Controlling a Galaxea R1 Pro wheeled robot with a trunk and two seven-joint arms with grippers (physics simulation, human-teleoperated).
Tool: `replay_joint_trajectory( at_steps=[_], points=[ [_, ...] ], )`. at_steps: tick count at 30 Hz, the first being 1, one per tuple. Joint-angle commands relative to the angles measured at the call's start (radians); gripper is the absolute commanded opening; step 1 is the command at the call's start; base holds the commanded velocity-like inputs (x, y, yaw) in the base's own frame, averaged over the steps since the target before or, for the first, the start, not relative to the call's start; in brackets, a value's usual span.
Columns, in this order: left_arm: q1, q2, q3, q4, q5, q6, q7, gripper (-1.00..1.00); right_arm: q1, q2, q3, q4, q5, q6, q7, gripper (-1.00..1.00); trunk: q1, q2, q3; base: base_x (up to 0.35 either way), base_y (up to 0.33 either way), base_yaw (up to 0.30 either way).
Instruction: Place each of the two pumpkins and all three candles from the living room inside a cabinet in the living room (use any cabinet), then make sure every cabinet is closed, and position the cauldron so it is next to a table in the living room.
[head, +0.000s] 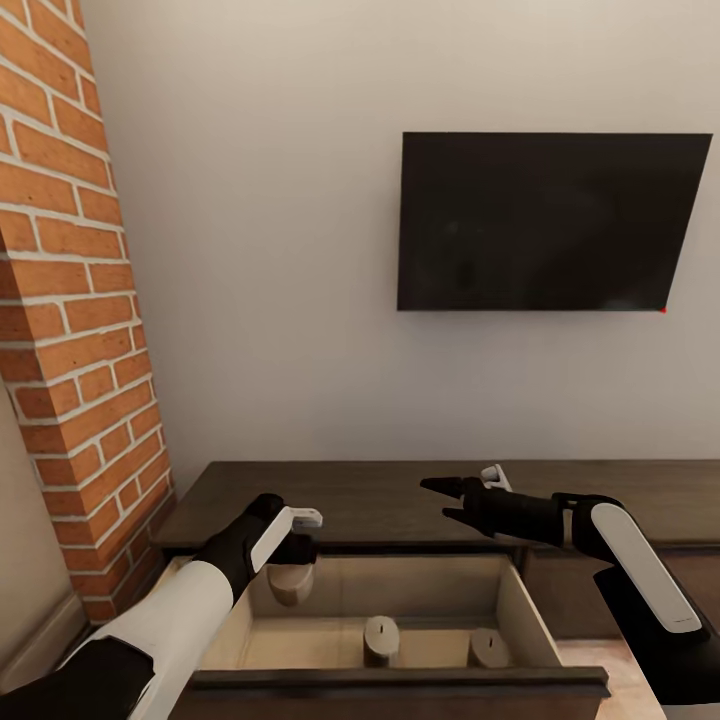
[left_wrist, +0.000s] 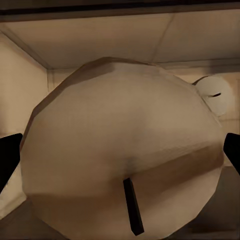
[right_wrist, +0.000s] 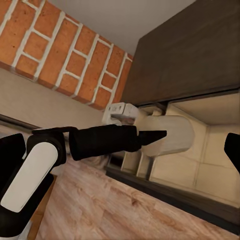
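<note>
The left gripper (head: 296, 562) has its fingers clamped on a candle (head: 291, 583) over the open drawer (head: 520, 610) of the cabinet (head: 400, 495), near its back-left corner. Let go tilted, it may roll or topple. Two candles (head: 380, 640) already stand near the drawer's front edge. The right gripper (head: 447, 500) hovers with fingers apart.

Black TV (head: 552, 221) mounted on plain white wall (head: 260, 250), at 2 o'clock of head view, tiny red dot at its lower right corner. Red-brick column (head: 70, 300) at 9 o'clock, slanting. Light wood floor (right_wrist: 115, 210) in right wrist view; a strip at 5 o'clock in head view.
</note>
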Motion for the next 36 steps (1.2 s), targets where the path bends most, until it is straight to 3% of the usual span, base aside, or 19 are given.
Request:
replay_joint_trajectory(
  at_steps=[1, 19, 36],
  points=[
    [-0.001, 0.001, -0.006, -0.001, 0.009, 0.002, 0.009, -1.0, -0.001, -0.001, 0.001, -0.001, -0.01, 0.0, -0.01, 1.0, 0.0, -0.001, -0.001, 0.091, 0.134, 0.0],
    [-0.001, 0.001, -0.01, -0.003, 0.009, -0.007, 0.009, -1.0, -0.001, -0.001, 0.0, -0.001, -0.01, 0.0, -0.011, 1.0, 0.0, -0.001, -0.001, 0.012, 0.018, 0.0],
    [-0.001, 0.002, -0.011, -0.003, 0.008, -0.035, 0.009, -1.0, -0.001, -0.001, 0.0, -0.001, -0.01, 0.0, -0.01, 1.0, 0.065, -0.12, -0.054, 0.0, 0.0, 0.0]
  ],
)
